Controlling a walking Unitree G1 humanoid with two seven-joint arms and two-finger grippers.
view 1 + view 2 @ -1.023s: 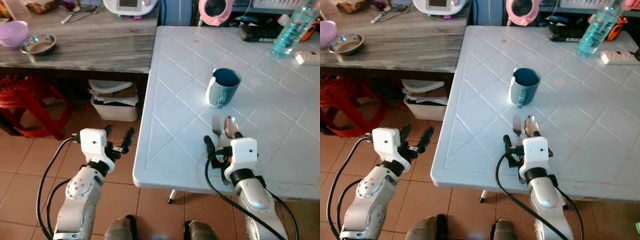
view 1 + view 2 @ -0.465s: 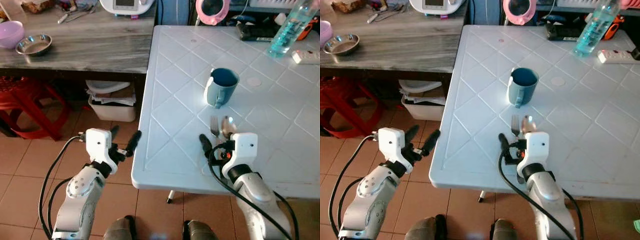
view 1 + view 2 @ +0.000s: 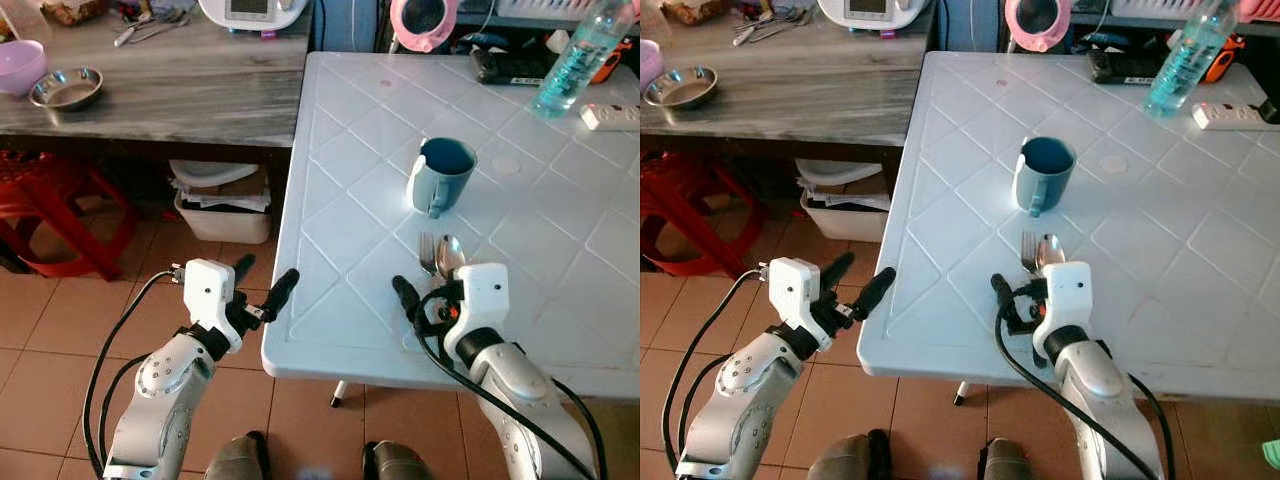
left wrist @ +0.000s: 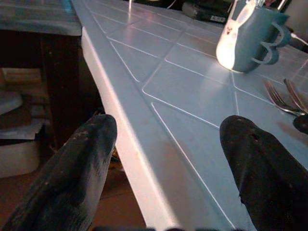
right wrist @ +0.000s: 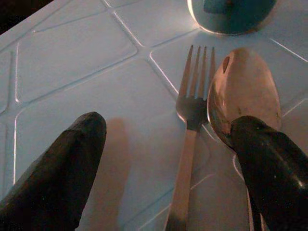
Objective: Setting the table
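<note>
White table [image 3: 350,210] w/ diamond-grid lines; blue mug [image 3: 441,175]; silver fork [image 5: 187,125] & spoon [image 5: 244,94]; grey wood-grain counter [image 3: 190,85]; terracotta floor tiles [image 3: 60,330].

L pincer [image 3: 262,290], R pincer [image 5: 168,159]: both splayed, forward.

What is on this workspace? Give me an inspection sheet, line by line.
Surface: white plastic table with diamond grooves.
Job's things: fork and spoon side by side near the front edge; blue mug upright behind them.
Clutter: water bottle, power strip, dark box at the far edge.
Grippers: right pincer open, over the cutlery; left pincer open, straddling the table's edge.
Cables: black leads along both arms.
Surroundings: wooden counter with steel bowl; red stool; tiled floor.
</note>
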